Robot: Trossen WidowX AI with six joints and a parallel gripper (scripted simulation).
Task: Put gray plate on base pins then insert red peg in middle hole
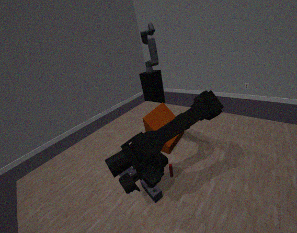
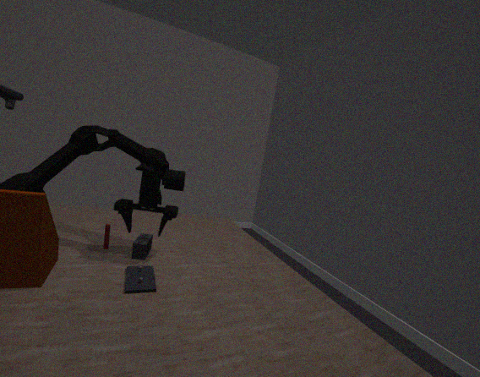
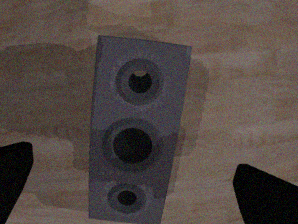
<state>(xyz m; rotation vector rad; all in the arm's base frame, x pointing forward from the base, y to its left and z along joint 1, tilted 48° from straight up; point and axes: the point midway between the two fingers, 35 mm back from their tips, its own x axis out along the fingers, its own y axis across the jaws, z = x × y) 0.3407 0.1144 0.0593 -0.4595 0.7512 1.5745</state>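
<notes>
The gray plate (image 1: 157, 197) (image 2: 140, 249) (image 3: 171, 95) is a thick bar with three holes, the middle one largest, lying on the table. The base (image 1: 127, 171) (image 2: 132, 284) is a flat dark slab beside it, partly hidden by the arm in the top view; small pins show on it. The red peg (image 1: 171, 171) (image 2: 106, 237) stands upright on the table beside the plate. My gripper (image 2: 144, 233) (image 3: 135, 166) is open and empty, pointing down above the plate. In the wrist view the fingers are on either side of the plate, with gaps at both sides.
A large orange box (image 1: 160, 115) (image 2: 20, 241) stands near the arm, behind the peg in the top view. A gray arm (image 1: 153, 50) on a black pedestal (image 1: 153, 87) stands farther back, beyond the wooden table top (image 1: 228, 183).
</notes>
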